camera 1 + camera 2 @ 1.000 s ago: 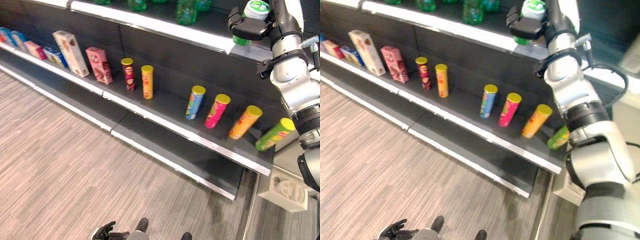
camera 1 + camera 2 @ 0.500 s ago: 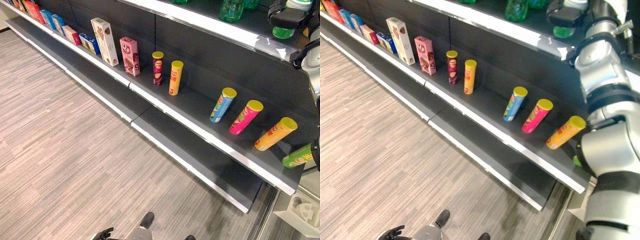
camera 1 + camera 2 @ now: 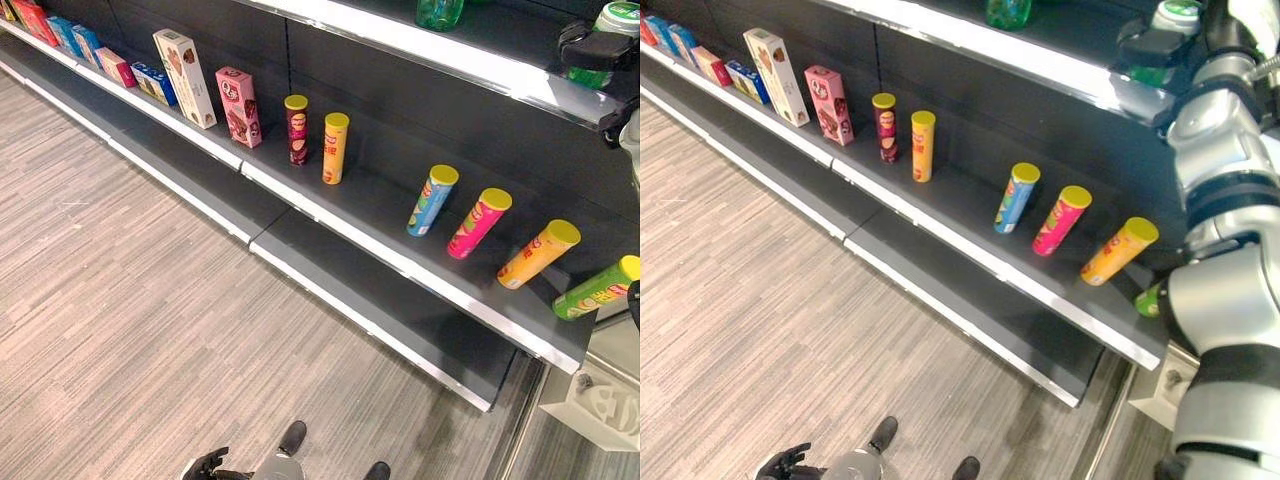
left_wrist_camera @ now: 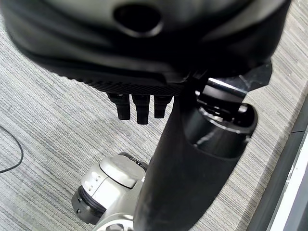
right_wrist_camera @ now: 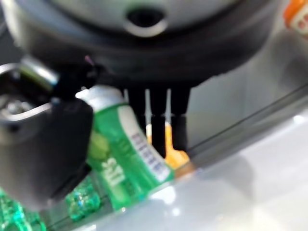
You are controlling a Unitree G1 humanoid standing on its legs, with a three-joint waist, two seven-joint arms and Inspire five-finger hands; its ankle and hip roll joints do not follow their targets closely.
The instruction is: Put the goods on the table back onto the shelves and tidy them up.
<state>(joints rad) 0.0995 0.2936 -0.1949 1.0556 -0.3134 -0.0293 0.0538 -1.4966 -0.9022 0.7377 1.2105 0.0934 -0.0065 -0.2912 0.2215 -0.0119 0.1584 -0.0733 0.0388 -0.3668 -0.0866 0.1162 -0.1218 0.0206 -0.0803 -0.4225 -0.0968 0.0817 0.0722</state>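
Note:
A green bottle (image 5: 126, 155) with a white cap (image 3: 617, 17) stands at the front edge of the upper shelf (image 3: 450, 60), far right. My right hand (image 3: 594, 47) is shut on it, with the thumb (image 5: 45, 144) on one side and the fingers (image 5: 155, 120) reaching past the other. The bottle's green base (image 3: 1152, 74) rests on or just above the shelf board; I cannot tell which. My left hand (image 3: 206, 465) hangs low over the floor with relaxed fingers (image 4: 137, 109) and holds nothing.
On the middle shelf (image 3: 330, 205) two chip tubes (image 3: 334, 147) stand upright and so do several more (image 3: 476, 222). Snack boxes (image 3: 184, 64) line it further left. Another green bottle (image 3: 438, 12) stands on the upper shelf. A white box (image 3: 598, 406) sits on the floor at right.
The camera has swung, so the shelves sit differently in the picture. My right hand has stayed shut on the green bottle at the upper shelf's edge. The left hand still hangs low.

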